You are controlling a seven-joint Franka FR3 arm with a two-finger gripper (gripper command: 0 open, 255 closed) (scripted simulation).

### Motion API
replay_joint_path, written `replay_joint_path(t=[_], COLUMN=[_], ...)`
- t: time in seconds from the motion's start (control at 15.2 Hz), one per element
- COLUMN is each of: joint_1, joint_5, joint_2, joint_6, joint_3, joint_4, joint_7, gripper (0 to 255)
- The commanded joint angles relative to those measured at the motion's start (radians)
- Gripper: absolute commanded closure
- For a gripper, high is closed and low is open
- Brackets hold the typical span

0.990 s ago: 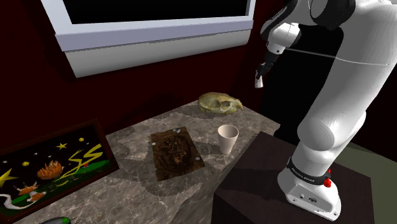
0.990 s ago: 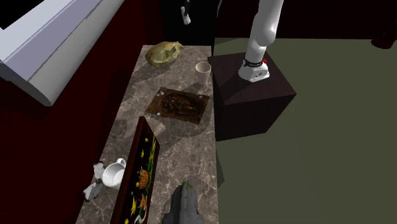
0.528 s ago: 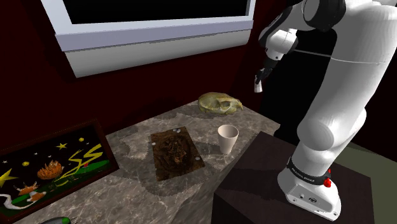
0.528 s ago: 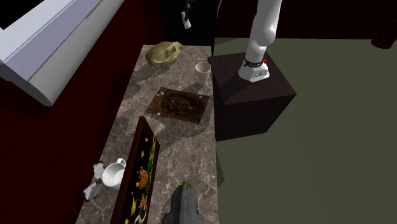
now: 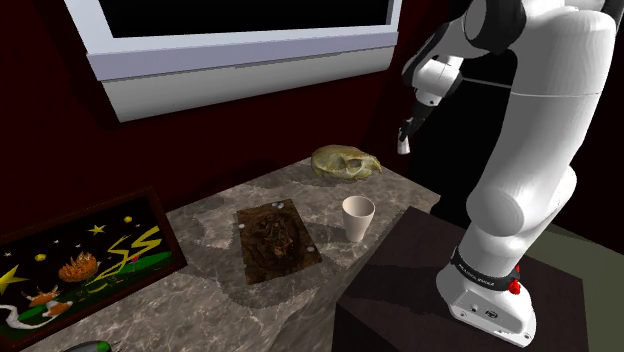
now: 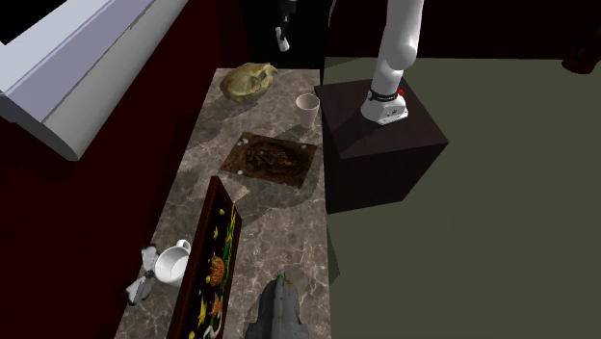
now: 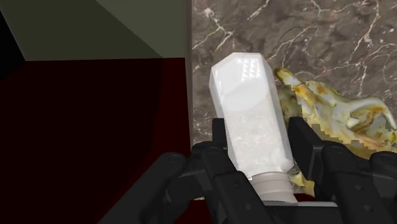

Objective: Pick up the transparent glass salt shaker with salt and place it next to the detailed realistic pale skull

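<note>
My gripper (image 7: 257, 137) is shut on the salt shaker (image 7: 250, 118), a clear faceted glass body with white salt inside and a pale cap by my palm. In the shoulder view the shaker (image 5: 404, 144) hangs in the gripper (image 5: 406, 135) above and to the right of the pale yellowish skull (image 5: 346, 162), which rests at the far end of the marble counter (image 5: 210, 235). In the second exterior view the shaker (image 6: 282, 41) is above the skull (image 6: 248, 79). In the wrist view the skull (image 7: 337, 111) lies just beyond the shaker, on the marble.
A white paper cup (image 5: 357, 217) stands near the counter's edge by the stand (image 5: 450, 300). A brown mat (image 5: 277, 238) lies mid-counter, a framed picture (image 5: 80, 260) farther along. A window sill (image 5: 240, 60) overhangs the back wall. A mug (image 6: 173, 260) sits at the counter's other end.
The gripper with the shaker has come down a little toward the counter near the skull. Nothing on the counter has moved.
</note>
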Motion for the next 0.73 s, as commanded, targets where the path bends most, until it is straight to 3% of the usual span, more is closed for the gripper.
replay_joint_path(t=[0.0,0.66], joint_1=[-0.007,-0.04], joint_5=[0.026,0.151], joint_2=[0.023,0.128], joint_6=[0.017,0.097], joint_3=[0.006,0.053], joint_4=[-0.003,-0.017], joint_7=[-0.023,-0.128], gripper=[255,255])
